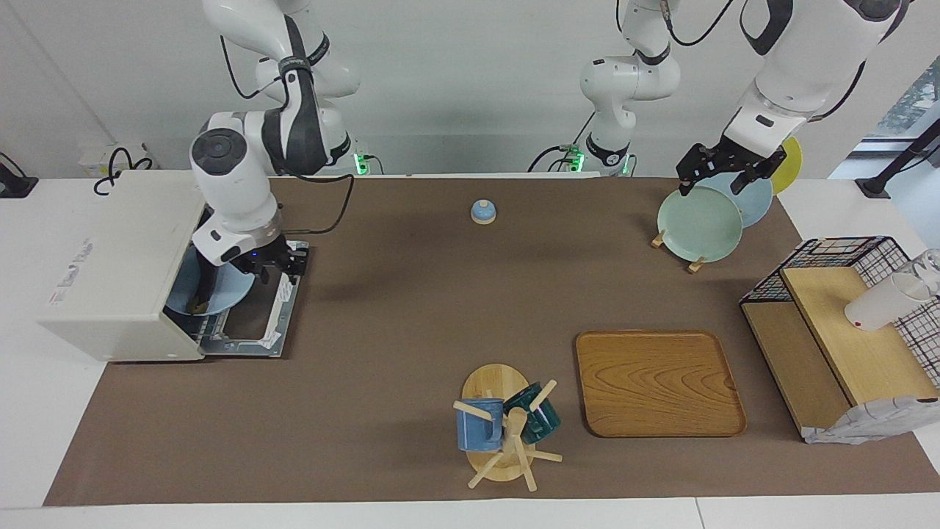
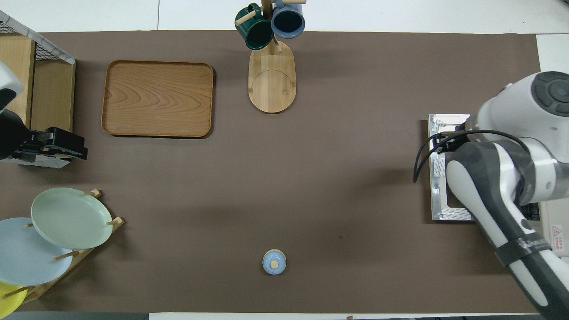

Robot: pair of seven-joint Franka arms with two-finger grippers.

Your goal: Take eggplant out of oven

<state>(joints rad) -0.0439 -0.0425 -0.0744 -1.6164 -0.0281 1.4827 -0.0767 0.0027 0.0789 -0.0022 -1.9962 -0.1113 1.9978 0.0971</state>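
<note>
The cream-white oven (image 1: 110, 257) stands at the right arm's end of the table with its door (image 1: 275, 323) folded down flat. Inside it a light blue plate (image 1: 224, 297) carries the dark slender eggplant (image 1: 203, 290). My right gripper (image 1: 279, 273) is low at the oven's mouth, over the open door and just beside the plate and eggplant. In the overhead view the right arm hides the oven's inside, and only the door (image 2: 444, 178) shows. My left gripper (image 1: 718, 184) is open and empty, and waits high between the shelf and the plate rack; it also shows in the overhead view (image 2: 66, 149).
A plate rack with a green plate (image 1: 698, 222) stands near the left arm. A small blue bell (image 1: 483, 211) sits mid-table near the robots. Farther out are a wooden tray (image 1: 657, 382), a mug tree (image 1: 507, 426) and a wire and wood shelf (image 1: 837, 330).
</note>
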